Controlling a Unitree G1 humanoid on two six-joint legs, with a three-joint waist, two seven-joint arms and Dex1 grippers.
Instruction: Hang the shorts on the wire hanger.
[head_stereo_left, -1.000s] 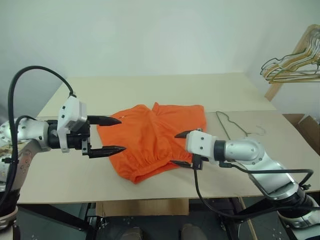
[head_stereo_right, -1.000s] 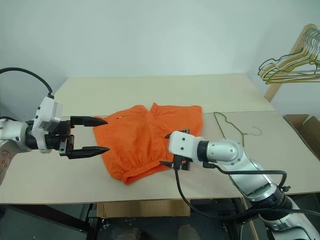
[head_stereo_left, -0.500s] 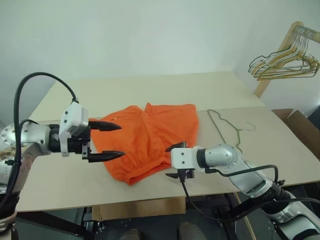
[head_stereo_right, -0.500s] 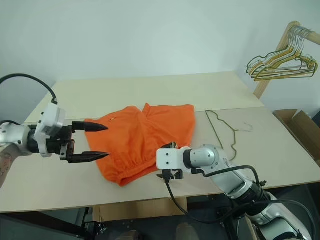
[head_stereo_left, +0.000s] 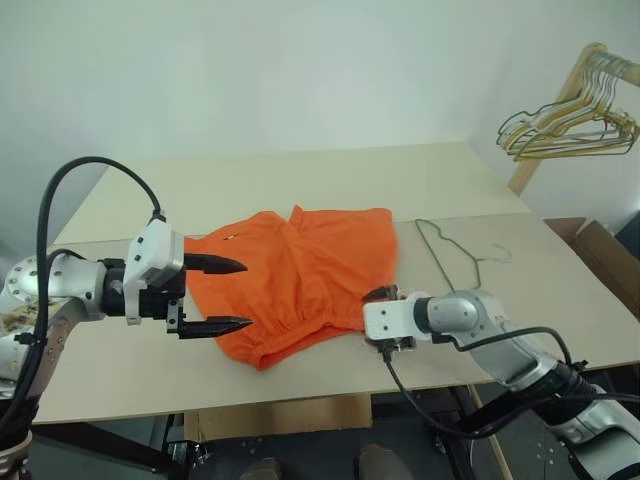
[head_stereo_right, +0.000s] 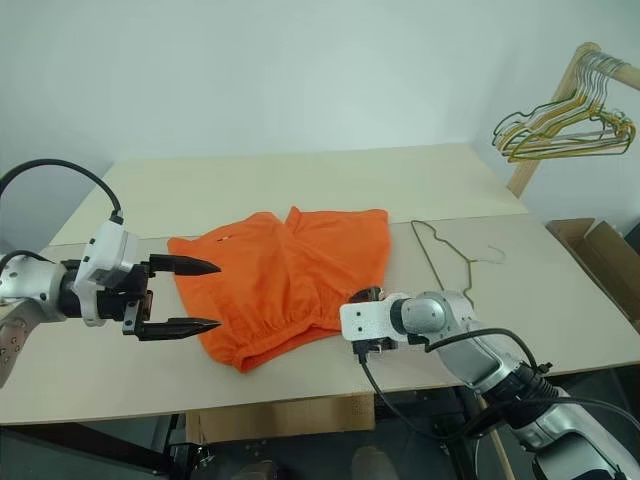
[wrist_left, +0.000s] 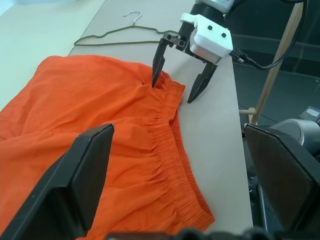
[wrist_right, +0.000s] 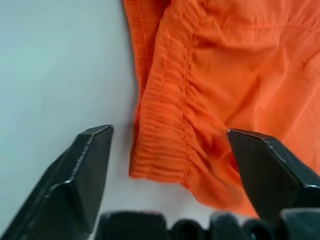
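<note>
White wrist blocks, silver arm links, blk cables, blk pointed pincer fingers (head_stereo_left: 222, 265)

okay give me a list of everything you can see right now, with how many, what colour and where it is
shorts: one, bright orange, lying flat near the middle of the table, gathered waistband toward the front edge
wire hanger: one, dull olive-grey, flat on the table just right of the shorts
table: one, pale beige top, under everything
bunched wire hangers: several, gold and green, hanging at upper right
wooden rack: one, light wood, holds the bunch, right of the table
cardboard box: one, brown, past the table's right edge
left gripper: one, black fingers, open, at the shorts' left edge
right gripper: one, black fingers, open, tips at the waistband's right end
</note>
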